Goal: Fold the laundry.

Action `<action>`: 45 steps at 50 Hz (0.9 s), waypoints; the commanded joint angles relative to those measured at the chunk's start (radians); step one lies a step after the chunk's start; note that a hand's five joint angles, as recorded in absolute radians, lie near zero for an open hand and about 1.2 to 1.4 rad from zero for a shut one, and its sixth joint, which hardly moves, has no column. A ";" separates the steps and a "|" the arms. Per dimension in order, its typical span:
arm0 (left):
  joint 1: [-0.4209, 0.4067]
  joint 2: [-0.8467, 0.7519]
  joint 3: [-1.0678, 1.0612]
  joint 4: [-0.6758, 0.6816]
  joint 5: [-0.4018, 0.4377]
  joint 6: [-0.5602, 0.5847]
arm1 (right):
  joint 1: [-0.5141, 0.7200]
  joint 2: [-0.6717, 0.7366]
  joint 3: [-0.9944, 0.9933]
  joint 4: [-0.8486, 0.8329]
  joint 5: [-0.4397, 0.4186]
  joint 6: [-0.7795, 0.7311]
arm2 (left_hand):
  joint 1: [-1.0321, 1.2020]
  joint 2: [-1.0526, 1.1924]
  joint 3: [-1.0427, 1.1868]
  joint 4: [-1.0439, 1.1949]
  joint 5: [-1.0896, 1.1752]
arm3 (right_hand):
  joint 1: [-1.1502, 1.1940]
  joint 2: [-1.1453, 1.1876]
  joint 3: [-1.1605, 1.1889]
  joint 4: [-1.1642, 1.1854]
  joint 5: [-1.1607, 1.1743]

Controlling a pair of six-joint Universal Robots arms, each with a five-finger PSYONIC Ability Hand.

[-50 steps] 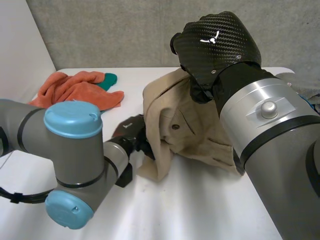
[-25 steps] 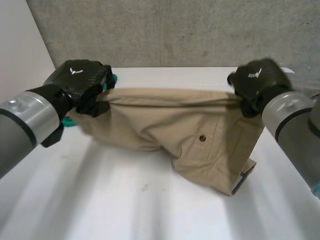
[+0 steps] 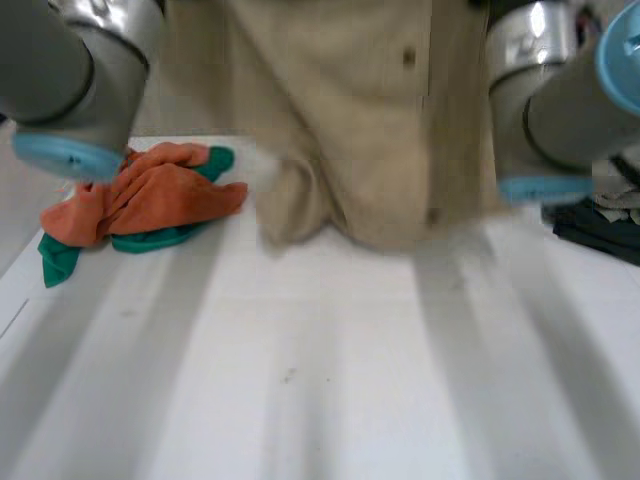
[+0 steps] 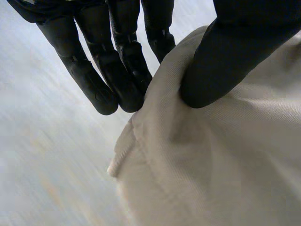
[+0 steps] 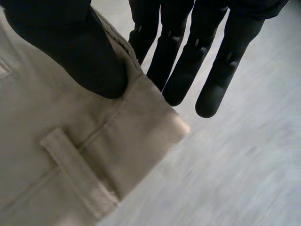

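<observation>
Where the beige garment (image 3: 350, 130) hangs: held up between the two arms, with its lower edge low over the white worktop (image 3: 330, 380); I cannot tell whether it touches.
Left hand (image 4: 122, 61): its thumb and straight fingers pinch one top corner of the cloth.
Right hand (image 5: 176, 56): its thumb presses the waistband end just beside a belt loop (image 5: 75, 169), with the fingers behind the cloth, so it pinches the other top corner.
Step in hand: probably spreading the garment out in the air so it can be laid flat for the first fold.
Doing it well: hold both pinches firm and the hands level and well apart, so the top edge is taut. Let the lower edge land first, then lay the rest down smoothly.
Landing spot: bare worktop in the middle, away from the orange and teal cloth (image 3: 150, 195) on the left and the dark clothes (image 3: 600, 225) on the right.
Head view adds: the whole hanging drape, a button (image 3: 408, 58), the neighbouring laundry and the free space.
Wrist views add: the two grips themselves, and how little cloth sits between each thumb and its fingers.
</observation>
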State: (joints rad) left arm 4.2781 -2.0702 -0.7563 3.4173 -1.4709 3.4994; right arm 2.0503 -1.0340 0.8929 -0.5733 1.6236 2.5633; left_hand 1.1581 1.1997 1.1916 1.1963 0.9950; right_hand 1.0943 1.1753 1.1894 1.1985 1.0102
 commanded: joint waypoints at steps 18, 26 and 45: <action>-0.063 0.135 -1.000 0.117 -0.052 -0.072 | -0.067 0.024 0.680 0.044 -0.174 0.072 | 0.238 0.197 0.205 0.200 0.227 | 0.302 0.221 0.207 0.198 0.212; -0.067 0.096 -1.041 0.036 -0.098 -0.071 | -0.093 0.042 0.800 0.098 -0.186 -0.014 | 0.238 0.197 0.205 0.200 0.227 | 0.302 0.221 0.207 0.198 0.212; -0.210 0.354 -1.097 -0.609 -0.101 -0.040 | -0.105 -0.224 0.712 1.095 -0.162 -0.228 | 0.238 0.197 0.205 0.200 0.227 | 0.302 0.221 0.207 0.198 0.212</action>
State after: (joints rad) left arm 4.1592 -1.7943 -1.8620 3.1151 -1.5633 3.4493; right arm 1.9568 -1.2218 1.6576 0.1180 1.4539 2.4868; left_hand 1.1581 1.2004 1.1940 1.1967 1.0028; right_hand 1.0943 1.1753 1.1897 1.2000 1.0119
